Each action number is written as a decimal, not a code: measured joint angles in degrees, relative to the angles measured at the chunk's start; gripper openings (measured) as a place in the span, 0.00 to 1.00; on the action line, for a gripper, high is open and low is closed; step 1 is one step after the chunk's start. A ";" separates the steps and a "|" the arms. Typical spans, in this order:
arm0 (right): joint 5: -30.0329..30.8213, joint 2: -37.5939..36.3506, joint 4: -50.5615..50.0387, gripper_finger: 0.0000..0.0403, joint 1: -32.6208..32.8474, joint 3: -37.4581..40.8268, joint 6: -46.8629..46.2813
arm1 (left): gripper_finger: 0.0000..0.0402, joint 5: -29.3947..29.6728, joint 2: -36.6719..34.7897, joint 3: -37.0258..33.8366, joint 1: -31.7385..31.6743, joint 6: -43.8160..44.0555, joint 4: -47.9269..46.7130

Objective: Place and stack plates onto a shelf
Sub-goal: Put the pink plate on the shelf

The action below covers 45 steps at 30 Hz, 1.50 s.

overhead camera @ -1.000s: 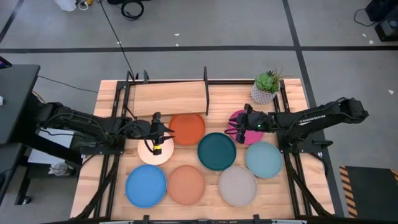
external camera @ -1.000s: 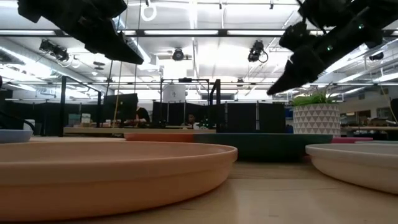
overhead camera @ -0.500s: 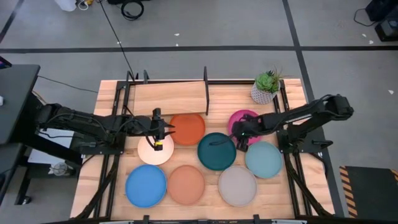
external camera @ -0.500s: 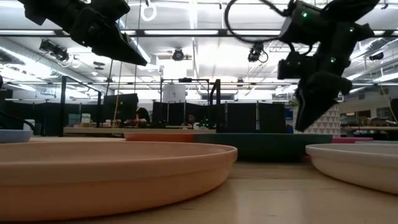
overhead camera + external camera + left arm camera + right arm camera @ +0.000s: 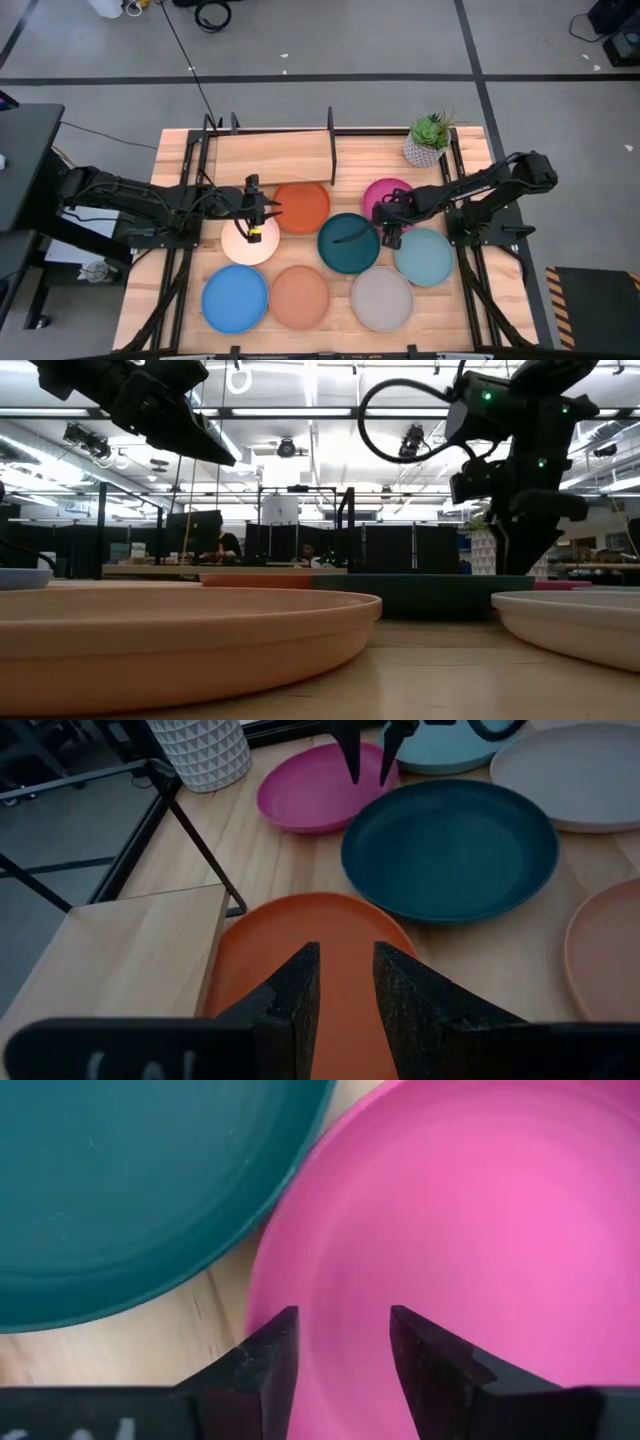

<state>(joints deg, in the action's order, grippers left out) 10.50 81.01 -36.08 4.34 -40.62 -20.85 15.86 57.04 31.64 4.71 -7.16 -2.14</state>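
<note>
Eight plates lie flat on the slatted tabletop: orange (image 5: 300, 205), magenta (image 5: 392, 195), dark teal (image 5: 348, 243), pale teal (image 5: 423, 256), cream (image 5: 245, 245), blue (image 5: 235, 298), terracotta (image 5: 299, 297) and grey (image 5: 381, 298). The shelf (image 5: 270, 157) stands at the far edge. My right gripper (image 5: 385, 217) (image 5: 345, 1345) is open and points down, low over the magenta plate's rim (image 5: 262, 1280) beside the dark teal plate (image 5: 130, 1190). My left gripper (image 5: 270, 210) (image 5: 345, 985) is open a narrow gap and hovers above the orange plate's left part (image 5: 300, 935). My right gripper comes from above, pointing down, with both open fingers (image 5: 270, 1345) over the magenta plate's inner surface just inside its rim. I cannot tell whether the fingertips touch the plate. The plate lies flat on the table.
A potted plant in a white pot (image 5: 428, 140) stands at the far right corner, just behind the magenta plate. Black shelf posts (image 5: 331, 145) rise beside the orange plate. Plates sit close together, with narrow strips of bare wood (image 5: 190, 1315) between them.
My right gripper has tipped from a level slant toward the table's left into a downward point and has dropped low over the magenta plate's rim next to the dark teal plate. Only the magenta plate has moved, slightly toward the dark teal plate.
</note>
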 joint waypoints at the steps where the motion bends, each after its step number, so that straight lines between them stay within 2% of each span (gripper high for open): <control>1: -0.10 -0.80 -0.45 0.40 0.00 0.00 -0.32 | 0.26 0.00 0.00 0.00 0.00 -0.01 0.05; 8: -3.10 -3.99 -0.52 0.40 2.47 0.11 -1.51 | 0.26 0.00 0.00 0.00 0.00 0.03 0.03; 18: -3.03 4.55 0.04 0.38 4.61 0.70 -1.55 | 0.26 -0.02 0.00 0.00 0.00 0.44 0.05; 23: -2.69 5.70 -0.44 0.24 4.12 0.18 -1.15 | 0.26 -0.02 0.00 0.00 0.00 0.44 0.35; 28: -1.54 3.31 -3.71 0.07 3.98 -1.94 -0.41 | 0.26 -0.02 0.00 0.00 0.00 0.42 0.58; 30: -0.76 2.21 -6.26 0.04 4.00 -3.46 0.00 | 0.26 -0.02 0.00 0.00 0.00 0.42 0.60; 37: 0.64 0.71 -15.78 0.06 3.99 -13.77 2.79 | 0.26 -0.02 0.00 0.00 0.00 0.44 0.69; 45: -12.10 3.20 -12.93 0.05 3.93 -26.55 18.51 | 0.26 -0.07 -2.62 0.00 1.35 1.54 0.05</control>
<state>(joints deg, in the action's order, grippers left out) -1.60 84.20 -49.01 8.27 -67.17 -2.33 15.79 54.42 31.64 6.06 -5.63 -2.09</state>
